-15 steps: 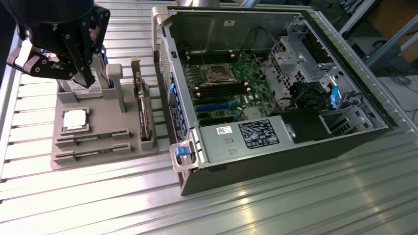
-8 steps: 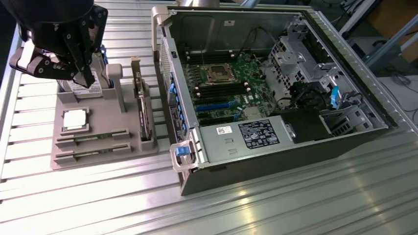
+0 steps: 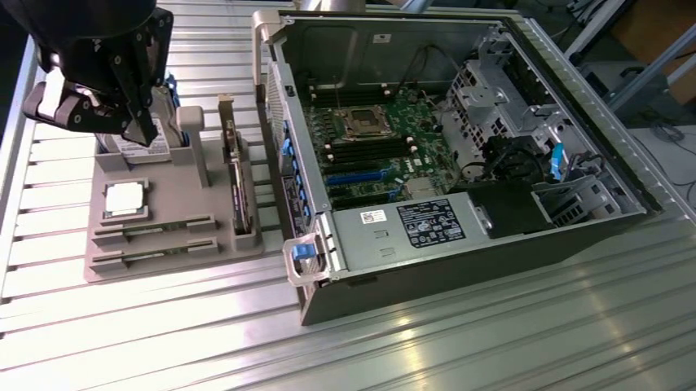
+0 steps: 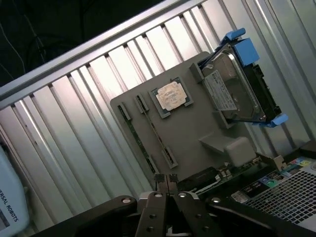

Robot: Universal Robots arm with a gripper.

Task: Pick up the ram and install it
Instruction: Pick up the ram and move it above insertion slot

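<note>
Gripper [image 3: 139, 134] at ten o'clock in the exterior view, closed tight and empty, above the hard drive [image 3: 165, 140] standing in the grey tray [image 3: 185, 195] at nine o'clock from the open computer case [image 3: 457, 277] — then, wrist view, fingertips [image 4: 160, 178] pressed together, ram [image 4: 140, 143] lying in the tray slot farther from the CPU [image 4: 171, 95].

An open computer case [image 3: 457, 281] sits beside a grey tray [image 3: 191, 204] holding a CPU [image 3: 125, 199] and hard drive [image 4: 229, 91].

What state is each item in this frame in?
Gripper: shut, empty, over tray.
Ram: in tray slot, not picked up.
CPU: flat in tray recess.
Hard drive: upright in tray.
Card: on edge in tray.
Case: open, on its side.
</note>
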